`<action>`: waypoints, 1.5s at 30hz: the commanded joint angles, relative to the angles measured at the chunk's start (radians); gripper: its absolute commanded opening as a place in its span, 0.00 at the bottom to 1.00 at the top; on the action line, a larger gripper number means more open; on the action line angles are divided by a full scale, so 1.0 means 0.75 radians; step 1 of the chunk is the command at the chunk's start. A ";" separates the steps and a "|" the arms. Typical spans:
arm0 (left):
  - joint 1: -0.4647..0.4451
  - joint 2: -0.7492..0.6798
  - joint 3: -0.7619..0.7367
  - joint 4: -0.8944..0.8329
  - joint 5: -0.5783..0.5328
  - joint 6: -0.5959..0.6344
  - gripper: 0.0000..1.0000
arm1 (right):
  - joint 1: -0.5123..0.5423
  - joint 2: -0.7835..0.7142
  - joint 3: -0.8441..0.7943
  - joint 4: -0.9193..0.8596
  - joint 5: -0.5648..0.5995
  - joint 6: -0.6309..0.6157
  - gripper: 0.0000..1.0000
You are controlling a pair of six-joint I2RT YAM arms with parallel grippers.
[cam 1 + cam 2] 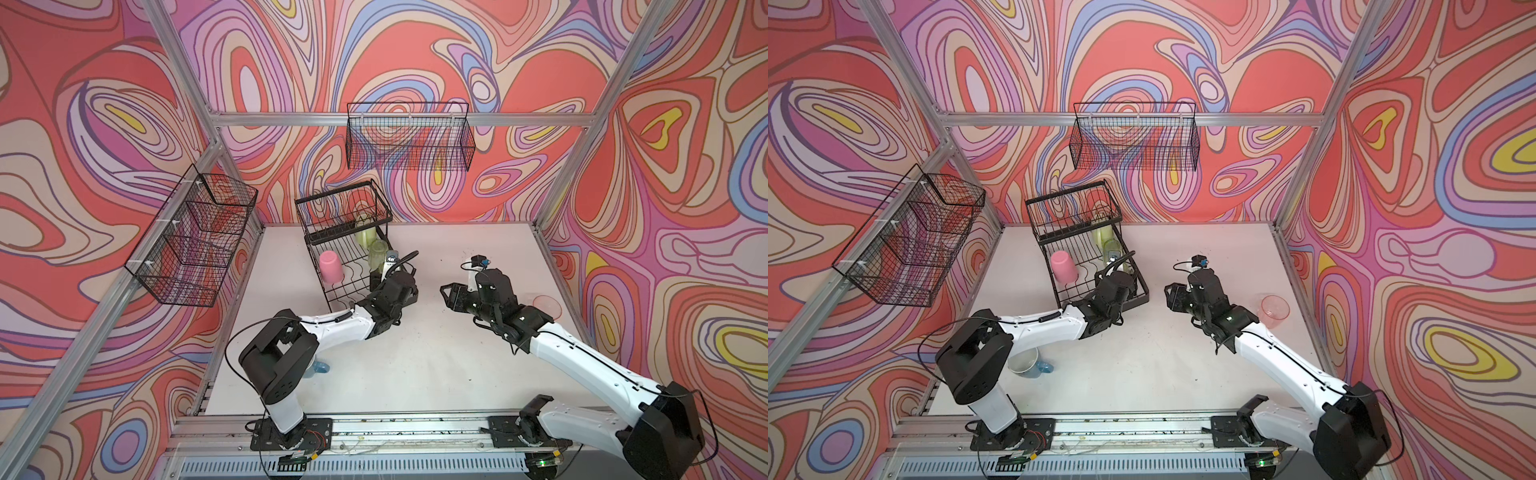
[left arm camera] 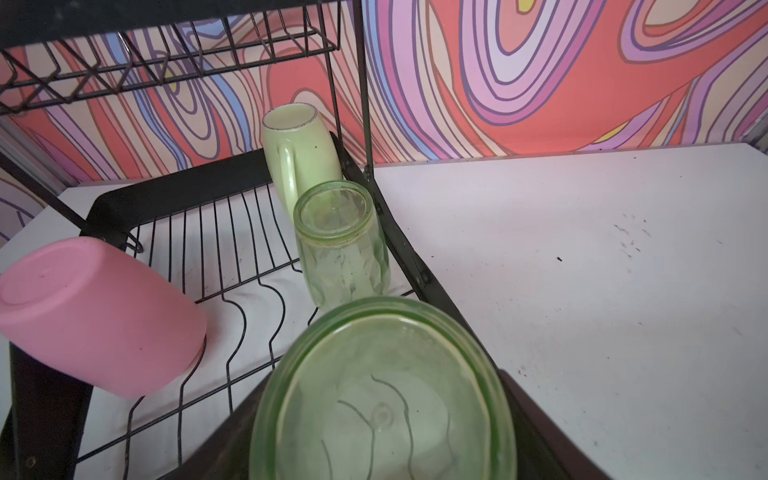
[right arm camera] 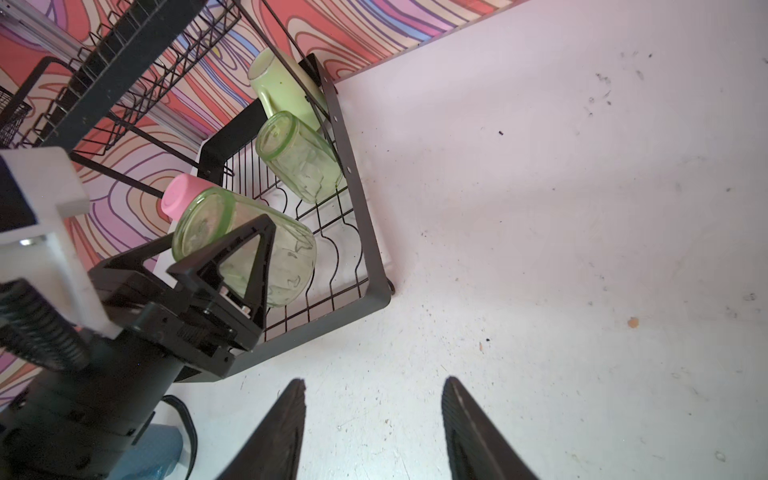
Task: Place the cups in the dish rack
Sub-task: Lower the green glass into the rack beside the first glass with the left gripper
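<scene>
Green clear tumbler (image 3: pixel 286 266) is clamped in the left tool (image 3: pixel 220 232), dish rack (image 3: pixel 374 257) beneath it; right tool (image 3: pixel 376 428) alongside, jaws spread above the bench (image 3: pixel 540 249).

Lower tray of the black wire dish rack (image 2: pixel 187 187): three cups observed.

An opaque pink tumbler (image 2: pixel 95 320) sits base-up and tilted on the wavy dividers at the tray's left. A pale green handled mug (image 2: pixel 307 153) stands base-up in the far right corner, leaning on the frame. A clear green faceted tumbler (image 2: pixel 343 249) stands base-up just nearer, beside the right rail; contact with the mug cannot be confirmed. A second clear green tumbler (image 2: pixel 382 395), blurred, fills the nearest foreground, base toward the camera. The raised upper basket (image 2: pixel 166 62) is overhead at far left. The white tabletop (image 2: pixel 582 270), right of the rack, is speckled dark, with a swirl-patterned wall (image 2: pixel 540 75) behind.
</scene>
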 commanded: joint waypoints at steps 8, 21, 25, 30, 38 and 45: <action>0.064 0.157 0.039 0.209 -0.030 0.028 0.63 | -0.081 -0.057 -0.018 -0.044 0.002 -0.029 0.58; 0.140 0.275 0.101 0.225 0.032 -0.019 0.63 | -0.112 -0.007 -0.016 0.001 -0.013 -0.059 0.60; 0.152 0.304 0.127 0.219 0.044 -0.038 0.63 | -0.121 0.004 -0.014 0.009 -0.010 -0.070 0.61; 0.155 0.341 0.171 0.206 0.059 -0.071 0.63 | -0.139 0.011 -0.010 -0.003 -0.018 -0.079 0.61; 0.157 0.388 0.242 0.168 0.077 -0.108 0.64 | -0.159 0.014 -0.022 -0.007 -0.031 -0.084 0.61; 0.168 0.413 0.262 0.130 0.097 -0.154 0.66 | -0.167 -0.021 -0.038 -0.025 -0.019 -0.092 0.61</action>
